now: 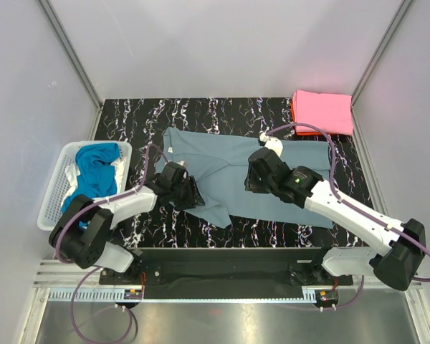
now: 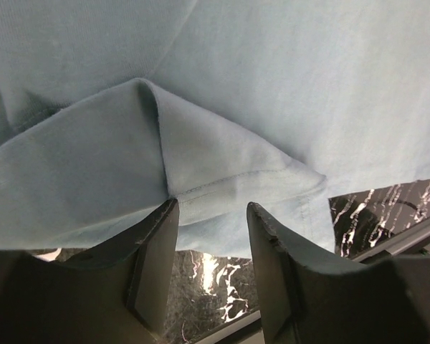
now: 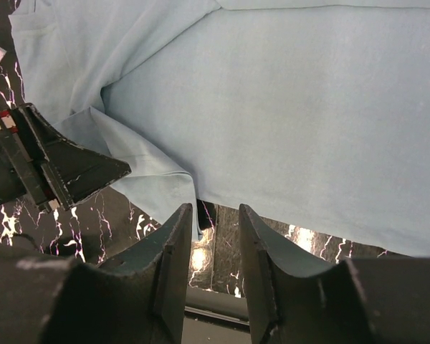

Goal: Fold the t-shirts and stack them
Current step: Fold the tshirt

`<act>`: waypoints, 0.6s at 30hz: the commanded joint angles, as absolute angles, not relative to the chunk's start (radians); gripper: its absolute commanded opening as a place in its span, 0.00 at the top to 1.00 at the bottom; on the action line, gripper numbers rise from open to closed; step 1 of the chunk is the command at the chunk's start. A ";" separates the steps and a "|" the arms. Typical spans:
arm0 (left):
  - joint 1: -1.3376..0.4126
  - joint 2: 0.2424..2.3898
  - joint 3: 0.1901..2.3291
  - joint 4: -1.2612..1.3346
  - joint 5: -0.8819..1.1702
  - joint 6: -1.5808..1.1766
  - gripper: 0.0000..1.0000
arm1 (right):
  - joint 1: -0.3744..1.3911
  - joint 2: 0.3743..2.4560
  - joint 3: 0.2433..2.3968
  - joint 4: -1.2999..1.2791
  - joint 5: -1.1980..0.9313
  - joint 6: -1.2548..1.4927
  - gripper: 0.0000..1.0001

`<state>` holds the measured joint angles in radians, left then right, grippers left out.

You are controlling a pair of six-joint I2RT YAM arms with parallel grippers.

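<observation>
A dusty grey-blue t-shirt (image 1: 226, 154) of soft, matte knit cloth is lying spread across the middle of the desk (image 1: 129, 118), whose top is glossy black with white marble-like veins. The shirt is lying mostly flat and smooth. Its near-left part is doubling over into a pointed flap with a stitched hem running along the edge.

The left gripper (image 1: 192, 195) is hovering at that near-left flap. In the left wrist view, the left gripper (image 2: 211, 215) is showing its two dark, wedge-shaped fingers standing moderately apart. The hemmed corner is lying just ahead of the tips and nothing is pinched between them.

The right gripper (image 1: 252, 179) is sitting over the shirt's middle. In the right wrist view, the right gripper (image 3: 215, 215) is showing a narrow gap between its fingers. The veined desk is showing through that gap, and the shirt's near edge is lying just ahead of the tips, ungrasped.

At the far right corner of the desk, a pink t-shirt (image 1: 324, 111) is resting as a neat rectangle on top of an orange-red t-shirt (image 1: 292, 112), of which only a sliver is peeking out. Off the left edge, a white plastic mesh basket (image 1: 56, 192) is holding crumpled teal t-shirts (image 1: 97, 166).
</observation>
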<state>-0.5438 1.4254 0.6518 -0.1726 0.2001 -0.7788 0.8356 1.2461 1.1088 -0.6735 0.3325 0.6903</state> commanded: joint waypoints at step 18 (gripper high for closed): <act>-0.615 1.456 0.753 -0.279 0.002 -0.741 0.52 | 0.827 1.187 1.106 -0.678 0.385 0.712 0.59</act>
<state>-0.6098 1.4498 0.7147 -0.2718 0.0547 -0.7586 0.8345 1.1961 1.1084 -0.6823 0.3511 0.6975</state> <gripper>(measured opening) 0.481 0.406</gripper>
